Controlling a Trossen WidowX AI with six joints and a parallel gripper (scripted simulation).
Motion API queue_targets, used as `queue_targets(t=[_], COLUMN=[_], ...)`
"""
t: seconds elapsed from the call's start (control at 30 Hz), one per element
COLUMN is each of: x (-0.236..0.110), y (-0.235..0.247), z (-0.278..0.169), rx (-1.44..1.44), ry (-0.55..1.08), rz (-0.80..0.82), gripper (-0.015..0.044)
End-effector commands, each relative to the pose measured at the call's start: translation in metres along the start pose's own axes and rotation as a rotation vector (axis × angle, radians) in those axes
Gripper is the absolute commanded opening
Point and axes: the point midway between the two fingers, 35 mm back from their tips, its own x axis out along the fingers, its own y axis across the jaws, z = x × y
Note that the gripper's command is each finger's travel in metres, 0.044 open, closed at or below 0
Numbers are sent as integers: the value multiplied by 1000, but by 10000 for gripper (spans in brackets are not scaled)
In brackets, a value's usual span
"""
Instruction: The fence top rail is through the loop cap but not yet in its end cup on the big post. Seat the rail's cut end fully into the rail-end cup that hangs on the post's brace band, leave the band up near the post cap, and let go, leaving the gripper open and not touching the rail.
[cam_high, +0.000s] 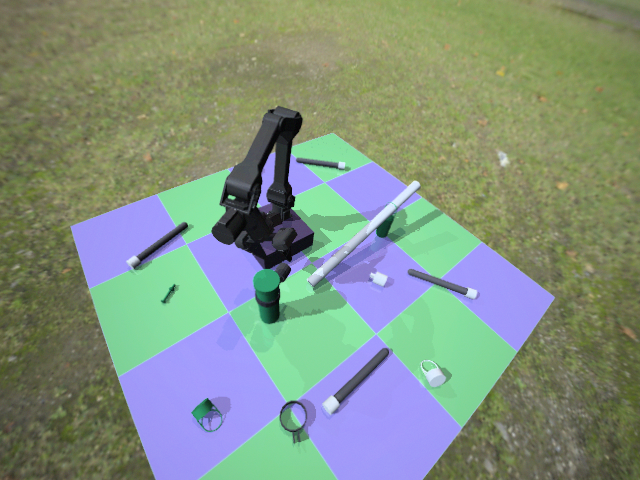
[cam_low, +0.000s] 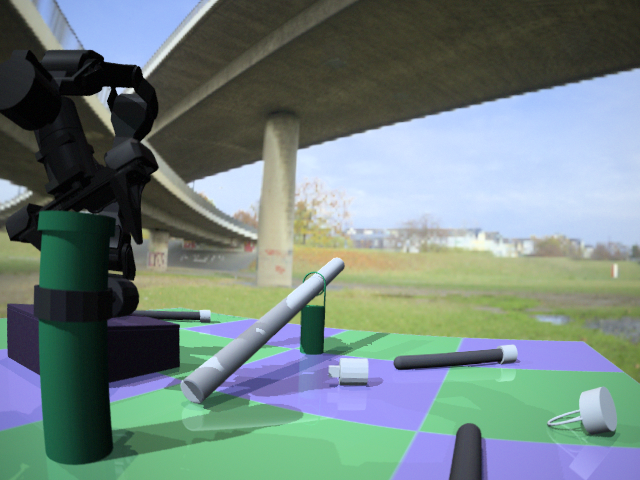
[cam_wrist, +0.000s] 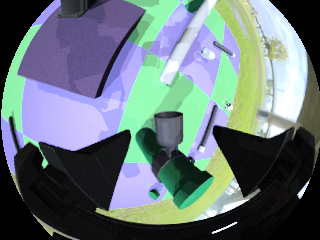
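Note:
The white rail slants through the green loop above the small post. Its low cut end is down at the mat, apart from the cup. The big green post stands upright. Its dark brace band sits below the post cap with bare post between. The dark rail-end cup hangs on the band, its mouth facing the rail's side. My gripper is open and empty above the cup, touching neither rail nor cup as far as visible.
The dark arm base is beside the big post. A white fitting lies near the rail. Several dark rods, a white loop cap, a dark ring and small green parts lie around.

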Motion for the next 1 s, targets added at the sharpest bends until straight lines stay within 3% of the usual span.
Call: queue_targets(t=[0.0, 0.97], x=[4, 51], y=[0, 0], z=[-1, -3], rx=[-2, -2], ry=[3, 4], rz=[-5, -6], gripper=[440, 440])
